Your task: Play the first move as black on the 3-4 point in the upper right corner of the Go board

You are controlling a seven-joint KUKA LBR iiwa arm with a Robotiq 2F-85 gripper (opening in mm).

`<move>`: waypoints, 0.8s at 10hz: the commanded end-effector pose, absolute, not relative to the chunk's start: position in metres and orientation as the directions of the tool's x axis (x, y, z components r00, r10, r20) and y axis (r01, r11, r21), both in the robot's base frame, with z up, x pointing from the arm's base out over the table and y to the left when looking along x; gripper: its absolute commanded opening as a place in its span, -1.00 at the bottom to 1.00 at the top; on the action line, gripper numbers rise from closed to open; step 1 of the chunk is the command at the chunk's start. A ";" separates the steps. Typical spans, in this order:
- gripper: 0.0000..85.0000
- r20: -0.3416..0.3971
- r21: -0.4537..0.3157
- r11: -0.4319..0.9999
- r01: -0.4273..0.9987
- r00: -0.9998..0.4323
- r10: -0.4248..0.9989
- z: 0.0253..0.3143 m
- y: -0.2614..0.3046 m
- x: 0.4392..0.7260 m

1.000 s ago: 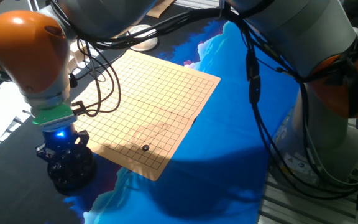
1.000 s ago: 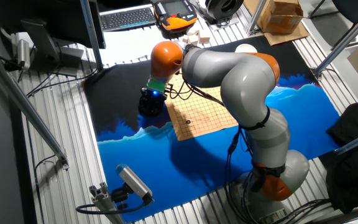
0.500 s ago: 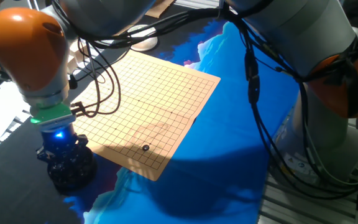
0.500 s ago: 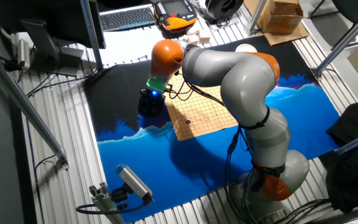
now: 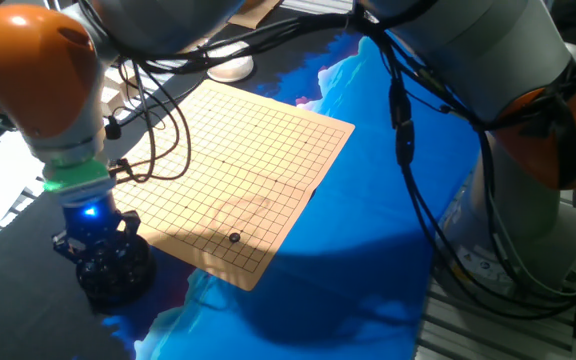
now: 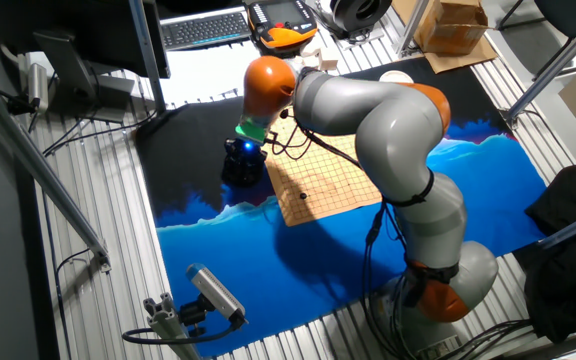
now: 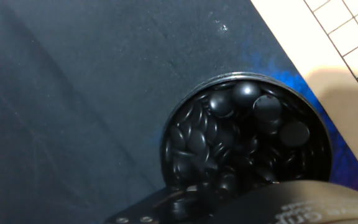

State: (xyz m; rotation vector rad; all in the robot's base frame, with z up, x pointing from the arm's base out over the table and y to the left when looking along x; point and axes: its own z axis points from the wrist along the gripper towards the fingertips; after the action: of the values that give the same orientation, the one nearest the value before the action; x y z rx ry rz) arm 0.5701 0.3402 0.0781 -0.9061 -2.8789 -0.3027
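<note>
A single small black stone [image 5: 234,238] lies on the tan Go board [image 5: 258,140], close to its near corner; the other fixed view shows the stone [image 6: 303,195] on the board [image 6: 333,180] too. My gripper [image 5: 96,250] hangs just left of the board, right over a round black bowl [image 5: 116,282] full of black stones. The hand view looks straight down into that bowl [image 7: 244,143], with a corner of the board [image 7: 347,31] at the upper right. The fingers are dark against the bowl, so their state does not show.
Loose cables [image 5: 168,130] hang from the arm over the board's left part. A white round dish [image 5: 230,68] sits beyond the board's far edge. Blue cloth [image 5: 368,250] covers the table to the right, black mat [image 7: 73,93] lies under the bowl.
The arm's orange joint and the gripper have shifted slightly left and up above the bowl. The stone on the board has not moved.
</note>
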 end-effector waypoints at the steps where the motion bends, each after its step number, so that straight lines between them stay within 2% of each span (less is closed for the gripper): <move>1: -0.20 0.159 0.158 0.800 0.579 -0.814 0.558 0.077 0.342 0.569; 8: -0.20 0.145 0.163 0.799 0.580 -0.815 0.562 0.067 0.350 0.566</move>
State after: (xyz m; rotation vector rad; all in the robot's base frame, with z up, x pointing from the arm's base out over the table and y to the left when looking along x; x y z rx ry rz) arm 0.5658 0.3503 0.0671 -0.9185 -2.8948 -0.3053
